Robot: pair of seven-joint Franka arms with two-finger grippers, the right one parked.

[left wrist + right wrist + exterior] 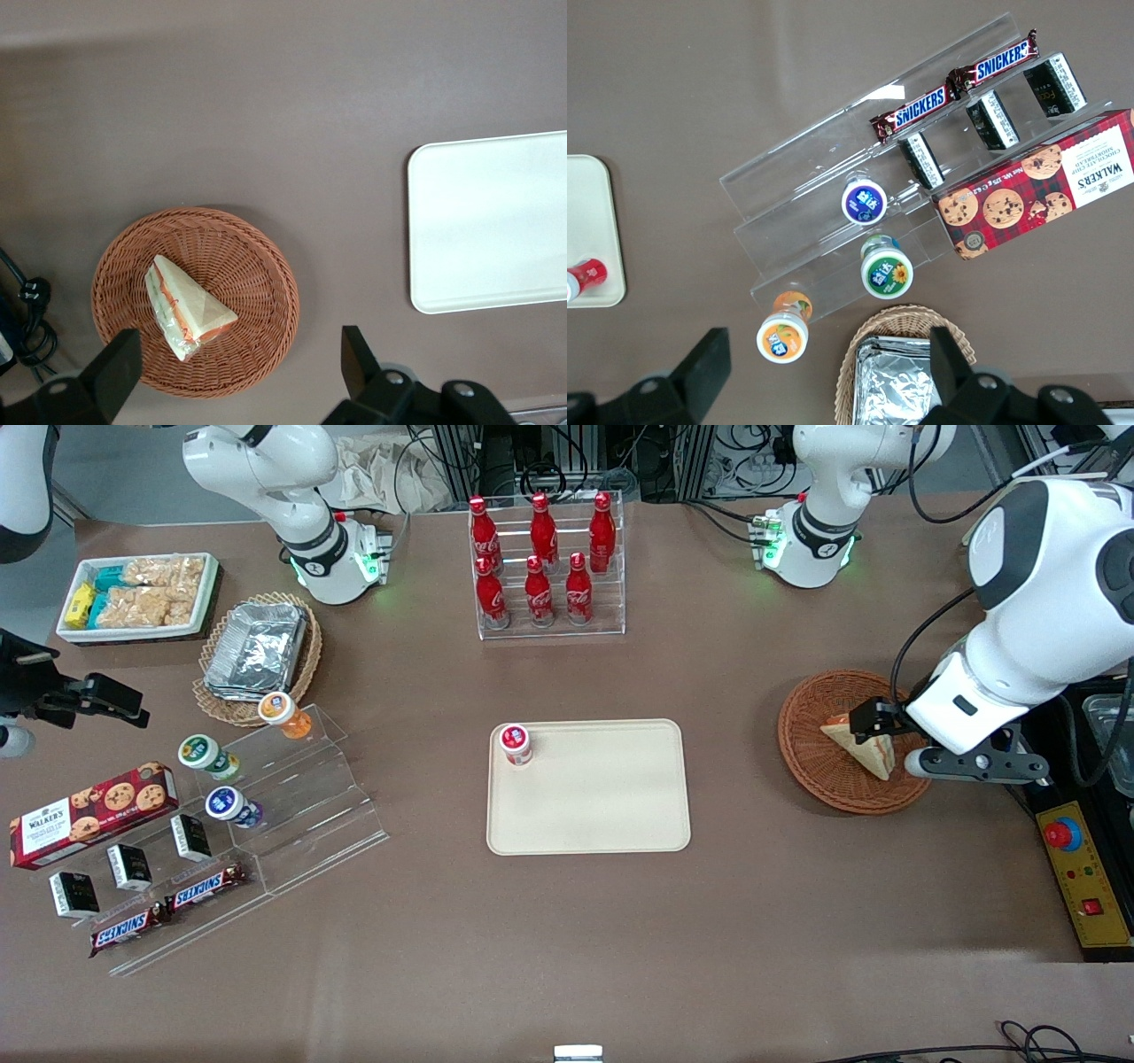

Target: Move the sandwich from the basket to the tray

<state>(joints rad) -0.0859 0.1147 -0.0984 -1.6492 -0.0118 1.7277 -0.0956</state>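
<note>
The sandwich [859, 746], a pale bread wedge with red, orange and green filling at its edge, lies in the round reddish-brown basket [828, 784] toward the working arm's end of the table. In the left wrist view the sandwich [184, 305] rests inside the basket [257, 266]. My gripper [895, 740] hovers above the basket, open wide, with nothing between its fingers. Seen from the wrist, the gripper [235, 363] has one fingertip over the basket's rim and the other over bare table. The cream tray [602, 797] lies flat mid-table and its corner shows as the tray [487, 221].
A small red-lidded cup [516, 744] stands on one corner of the tray. A clear rack of red cola bottles [545, 567] stands farther from the front camera. A yellow emergency-stop box [1083, 877] sits near the basket. Snack displays [221, 815] crowd the parked arm's end.
</note>
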